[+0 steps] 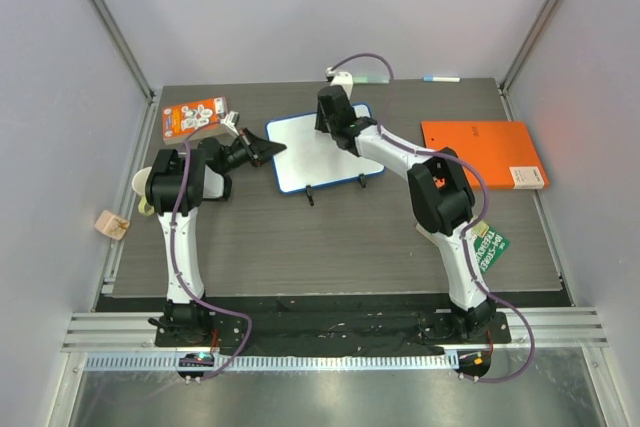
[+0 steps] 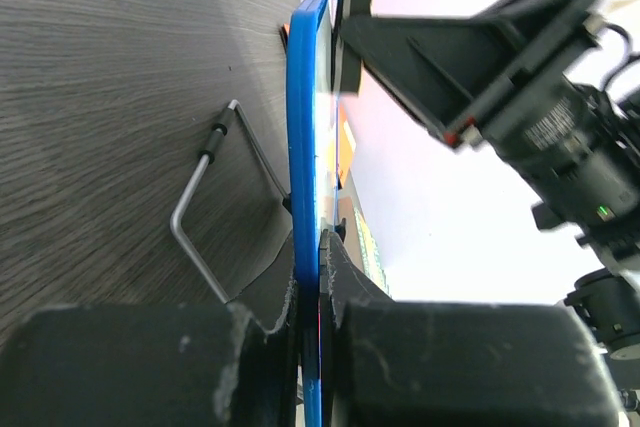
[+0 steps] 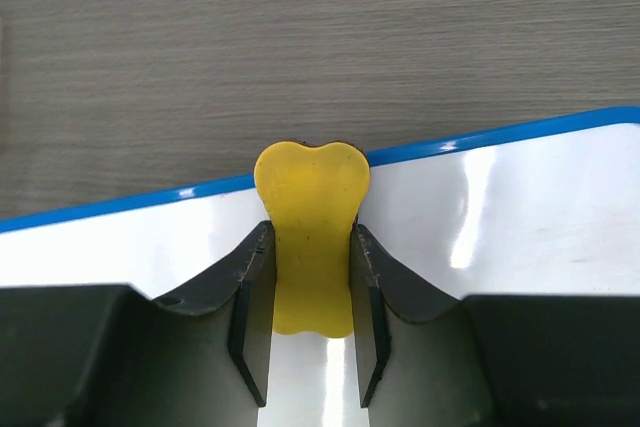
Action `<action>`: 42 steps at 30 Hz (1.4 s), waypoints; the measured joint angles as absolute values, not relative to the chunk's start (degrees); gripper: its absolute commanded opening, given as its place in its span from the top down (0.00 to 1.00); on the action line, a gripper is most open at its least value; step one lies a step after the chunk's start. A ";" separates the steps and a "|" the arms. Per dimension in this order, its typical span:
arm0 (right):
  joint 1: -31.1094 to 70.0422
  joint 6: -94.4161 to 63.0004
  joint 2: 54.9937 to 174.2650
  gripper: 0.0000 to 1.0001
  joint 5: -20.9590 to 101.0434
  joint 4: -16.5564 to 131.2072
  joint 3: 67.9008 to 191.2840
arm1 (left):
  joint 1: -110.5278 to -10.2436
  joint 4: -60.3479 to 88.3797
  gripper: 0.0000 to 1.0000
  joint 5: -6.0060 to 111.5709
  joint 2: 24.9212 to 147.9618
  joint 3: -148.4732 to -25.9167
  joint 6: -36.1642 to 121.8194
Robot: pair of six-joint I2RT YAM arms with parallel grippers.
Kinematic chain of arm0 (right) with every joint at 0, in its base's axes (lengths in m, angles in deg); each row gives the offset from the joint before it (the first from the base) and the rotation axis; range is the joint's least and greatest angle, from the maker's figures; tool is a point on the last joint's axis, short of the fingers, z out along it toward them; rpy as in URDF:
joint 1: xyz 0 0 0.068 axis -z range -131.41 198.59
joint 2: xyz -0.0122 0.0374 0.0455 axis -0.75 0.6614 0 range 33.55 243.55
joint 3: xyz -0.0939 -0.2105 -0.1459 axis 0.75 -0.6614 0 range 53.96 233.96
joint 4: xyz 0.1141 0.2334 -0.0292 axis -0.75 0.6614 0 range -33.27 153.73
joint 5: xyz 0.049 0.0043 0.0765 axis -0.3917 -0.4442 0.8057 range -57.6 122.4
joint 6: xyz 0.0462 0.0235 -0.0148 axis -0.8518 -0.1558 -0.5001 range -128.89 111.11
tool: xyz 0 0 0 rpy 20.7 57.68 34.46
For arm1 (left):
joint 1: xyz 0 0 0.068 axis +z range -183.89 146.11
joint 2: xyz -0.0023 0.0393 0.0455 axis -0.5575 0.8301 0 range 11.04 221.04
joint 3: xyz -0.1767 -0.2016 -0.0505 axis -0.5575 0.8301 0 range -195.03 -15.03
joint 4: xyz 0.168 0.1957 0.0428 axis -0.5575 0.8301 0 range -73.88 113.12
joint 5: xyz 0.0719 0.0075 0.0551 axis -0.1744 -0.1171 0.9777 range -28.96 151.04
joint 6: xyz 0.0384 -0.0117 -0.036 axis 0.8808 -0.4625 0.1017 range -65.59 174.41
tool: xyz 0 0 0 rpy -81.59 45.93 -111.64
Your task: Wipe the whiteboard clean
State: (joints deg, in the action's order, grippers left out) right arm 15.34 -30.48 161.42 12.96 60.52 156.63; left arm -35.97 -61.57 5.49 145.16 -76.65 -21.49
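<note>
The whiteboard (image 1: 325,152) with its blue frame lies tilted on the dark table at mid-back, its face blank white. My left gripper (image 1: 268,150) is shut on the board's left edge; the left wrist view shows the blue frame (image 2: 303,167) pinched edge-on between the fingers (image 2: 355,287). My right gripper (image 1: 335,112) is shut on a yellow bone-shaped eraser (image 3: 310,237) pressed on the white face at the board's far edge (image 3: 500,137). A wire stand (image 2: 200,217) shows under the board.
An orange flat folder (image 1: 485,154) lies at the right. An orange printed box (image 1: 195,117) sits at the back left, a marker pen (image 1: 440,78) at the back edge, a green card (image 1: 488,242) by the right arm, a small tan block (image 1: 111,224) off the left edge.
</note>
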 measured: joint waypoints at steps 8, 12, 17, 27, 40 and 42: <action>7.38 -30.08 166.73 0.99 13.29 63.04 164.78 | -36.10 -60.72 1.00 5.49 145.18 -76.65 -21.40; 5.96 -30.04 168.22 0.99 12.37 63.60 166.75 | -36.06 -60.02 1.00 5.56 145.18 -76.65 -21.47; 7.05 -31.11 167.70 0.99 12.13 62.93 165.51 | -36.15 -59.80 1.00 5.80 145.18 -76.65 -21.47; 15.08 -32.90 165.55 0.99 4.65 66.49 164.17 | -36.41 -60.28 1.00 5.91 145.18 -76.72 -21.49; 13.06 -30.89 165.51 0.99 2.95 66.84 164.19 | -36.32 -60.59 1.00 5.43 145.18 -76.74 -21.47; 12.26 -31.29 165.09 0.99 2.40 67.58 163.63 | -36.32 -60.61 1.00 5.41 145.18 -76.74 -21.47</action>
